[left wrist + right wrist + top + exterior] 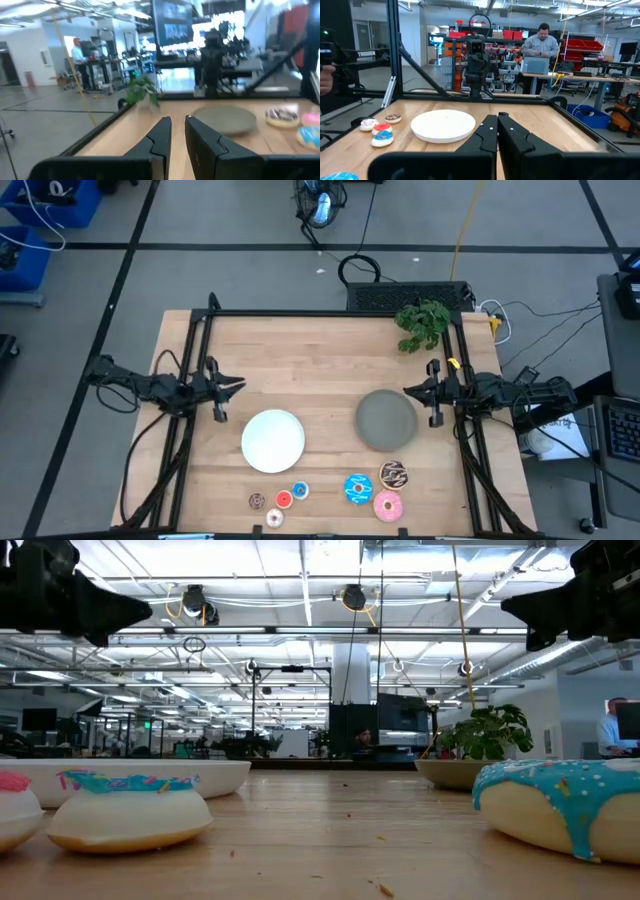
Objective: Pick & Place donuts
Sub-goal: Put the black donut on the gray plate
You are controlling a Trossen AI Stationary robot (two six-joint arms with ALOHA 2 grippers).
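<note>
- Right now both arms wait at the table's sides with nothing held: the left gripper (177, 131) shows a thin gap between its jaws, pinching nothing, while the right gripper (497, 129) has its jaws pressed together.
- All seven donuts (330, 491) lie well apart from either set of jaws, in two clusters along the table's front edge, none yet on a plate.
- Ahead of the left jaws sits the white plate (273, 440); ahead of the right jaws, the grey plate (386, 420).
- To do the first pick well, I'd spread the jaws fully before descending, then straddle one side of a ring.
</note>
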